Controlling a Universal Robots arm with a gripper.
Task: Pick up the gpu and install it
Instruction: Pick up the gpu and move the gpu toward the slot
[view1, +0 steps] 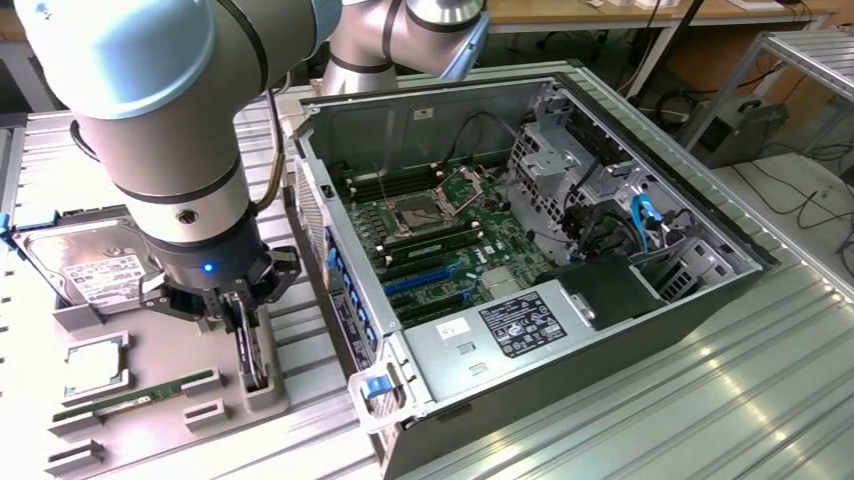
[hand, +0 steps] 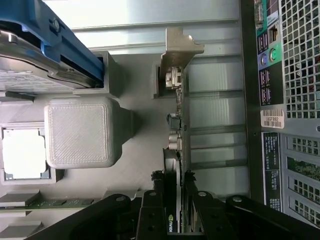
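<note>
Hard drive lies in the grey fixture tray, well off to one side of the jaws, toward the exterior view's left. Processor chip and green memory stick lie in the same tray, on that same side but nearer the jaws.

Gripper points straight down over the tray. The jaws stand narrow, with one finger pressed against each face of the gpu.

The gpu stands on its long edge in a tray slot, clamped between the jaws near the middle. Its silver bracket is at one end, away from the jaws.

Open computer case lies on the jaws' other side, toward the exterior view's right. Its motherboard is exposed and well apart from the gpu.
</note>
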